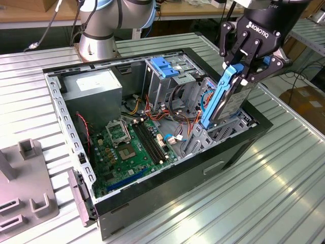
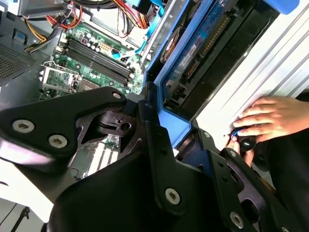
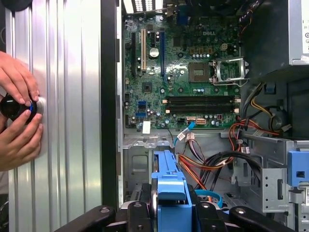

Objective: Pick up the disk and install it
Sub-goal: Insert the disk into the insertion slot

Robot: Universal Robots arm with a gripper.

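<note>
disk: blue bracket, silver face | motherboard: green | gripper: black | table: ribbed silver

The gripper clamps the disk by its blue bracket over the open computer case and its green motherboard. Beside the case, a person's hands cup a black knob on the ribbed table.

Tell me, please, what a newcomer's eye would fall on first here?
The black gripper clamps a flat black-and-silver disk in a blue plastic bracket, on edge over the open black computer case, at the exterior view's right. A green motherboard lies inside, and a person's hand holds a black knob on the ribbed metal table.
</note>
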